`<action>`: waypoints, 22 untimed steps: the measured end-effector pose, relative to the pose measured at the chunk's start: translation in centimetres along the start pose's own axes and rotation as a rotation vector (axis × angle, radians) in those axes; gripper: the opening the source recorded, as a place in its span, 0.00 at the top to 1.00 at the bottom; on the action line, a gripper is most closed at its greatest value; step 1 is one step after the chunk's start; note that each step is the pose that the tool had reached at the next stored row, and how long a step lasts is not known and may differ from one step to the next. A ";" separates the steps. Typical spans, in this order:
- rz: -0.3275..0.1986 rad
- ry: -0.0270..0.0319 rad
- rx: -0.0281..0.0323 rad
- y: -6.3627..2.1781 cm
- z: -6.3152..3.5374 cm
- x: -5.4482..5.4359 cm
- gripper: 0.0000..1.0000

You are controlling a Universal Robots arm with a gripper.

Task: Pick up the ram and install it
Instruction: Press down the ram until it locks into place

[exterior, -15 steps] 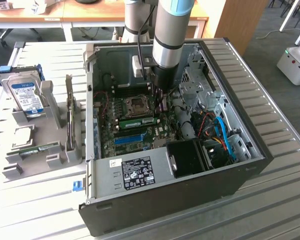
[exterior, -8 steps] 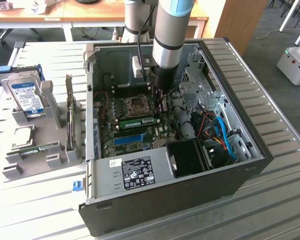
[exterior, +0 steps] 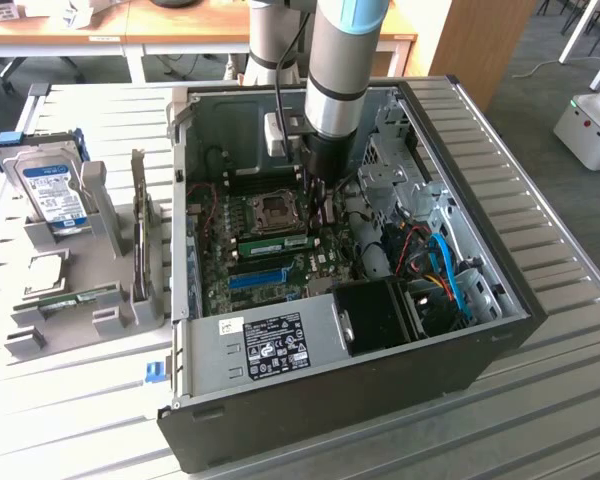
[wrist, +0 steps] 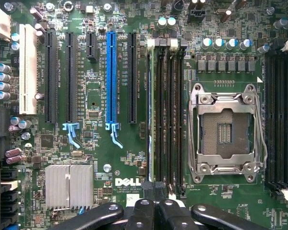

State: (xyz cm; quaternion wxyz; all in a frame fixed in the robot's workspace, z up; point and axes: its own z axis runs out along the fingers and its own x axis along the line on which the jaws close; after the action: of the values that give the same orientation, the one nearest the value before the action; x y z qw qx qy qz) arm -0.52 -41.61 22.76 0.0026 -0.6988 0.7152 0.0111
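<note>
While the shut gripper hovered inside the computer case over the ram already standing in its motherboard slot, seating it well probably meant pressing straight down, evenly along its length.

Two cameras covering one open computer case
Exterior looking down from high, farther off; wrist facing straight onto the motherboard (close), which both are sharing.

You see a green motherboard with one blue slot among black slots, a white slot, a silver heatsink, and a green ram.
</note>
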 end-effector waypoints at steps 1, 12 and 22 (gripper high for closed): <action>0.000 0.0001 0.0000 0.00 0.00 0.0 0.89; 0.000 0.0001 -0.0001 0.00 0.17 0.0 0.89; 0.000 0.0002 0.0000 0.00 0.26 0.0 0.89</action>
State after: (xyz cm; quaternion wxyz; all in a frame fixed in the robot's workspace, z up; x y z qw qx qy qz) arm -0.52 -41.61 22.50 0.0025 -0.6988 0.7152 0.0110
